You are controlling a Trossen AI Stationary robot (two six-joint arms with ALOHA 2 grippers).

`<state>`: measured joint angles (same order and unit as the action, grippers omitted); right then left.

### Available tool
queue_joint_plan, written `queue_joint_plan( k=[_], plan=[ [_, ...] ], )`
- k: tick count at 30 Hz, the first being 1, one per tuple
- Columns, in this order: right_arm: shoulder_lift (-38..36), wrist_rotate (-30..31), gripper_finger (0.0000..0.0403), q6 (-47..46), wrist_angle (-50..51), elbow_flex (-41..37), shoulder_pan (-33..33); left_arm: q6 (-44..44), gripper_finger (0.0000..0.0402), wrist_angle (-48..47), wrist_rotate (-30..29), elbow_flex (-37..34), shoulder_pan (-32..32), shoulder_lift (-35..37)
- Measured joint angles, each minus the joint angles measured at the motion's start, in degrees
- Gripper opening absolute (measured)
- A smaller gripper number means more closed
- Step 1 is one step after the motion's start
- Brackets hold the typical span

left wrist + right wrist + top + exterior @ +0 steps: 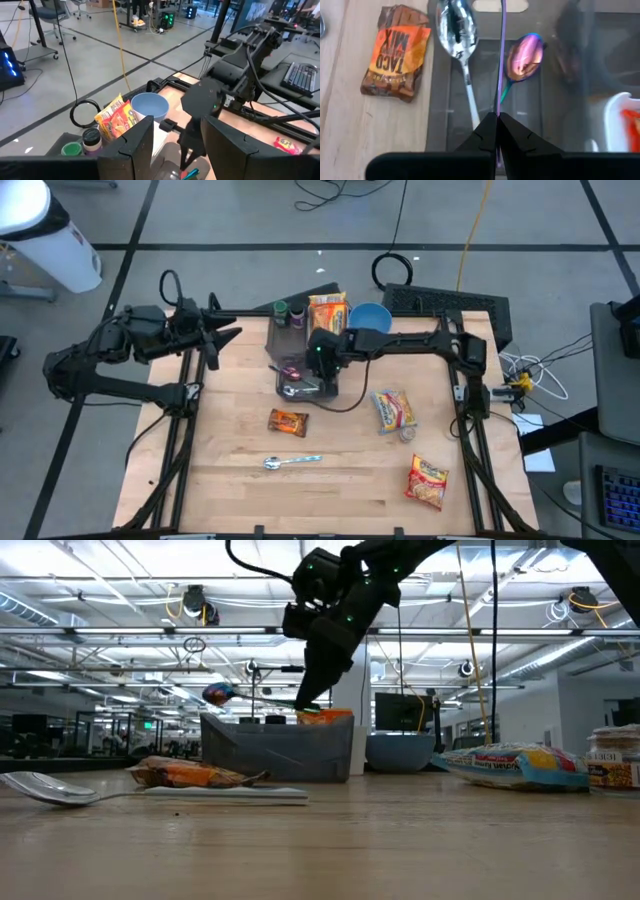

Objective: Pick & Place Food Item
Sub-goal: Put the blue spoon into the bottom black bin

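— Hiding anything? Right gripper [497, 120] hanging over the grey bin [300, 375] at table centre, fingers pressed together, pinching a thin purple utensil handle [500, 60]; its lower end going out of sight.

— Left gripper [225, 335] idling at ten o'clock, fingers spread, empty. Taco mix packet [287, 421] lying at six o'clock of the bin. Spoon [291, 462] farther toward six. Wooden table [330, 490]; concrete floor [250, 215], cables trailing beyond.
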<state>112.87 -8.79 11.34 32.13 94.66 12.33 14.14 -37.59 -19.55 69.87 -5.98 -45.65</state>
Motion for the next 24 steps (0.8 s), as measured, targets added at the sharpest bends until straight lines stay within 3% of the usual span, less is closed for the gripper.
queue_joint_plan(
  k=[24],
  plan=[
    [0.22,1.57,0.0,-2.41,-5.17,-8.85,-3.07,4.16,0.017,-2.93,0.13,0.0,0.0,-0.11]
  ],
)
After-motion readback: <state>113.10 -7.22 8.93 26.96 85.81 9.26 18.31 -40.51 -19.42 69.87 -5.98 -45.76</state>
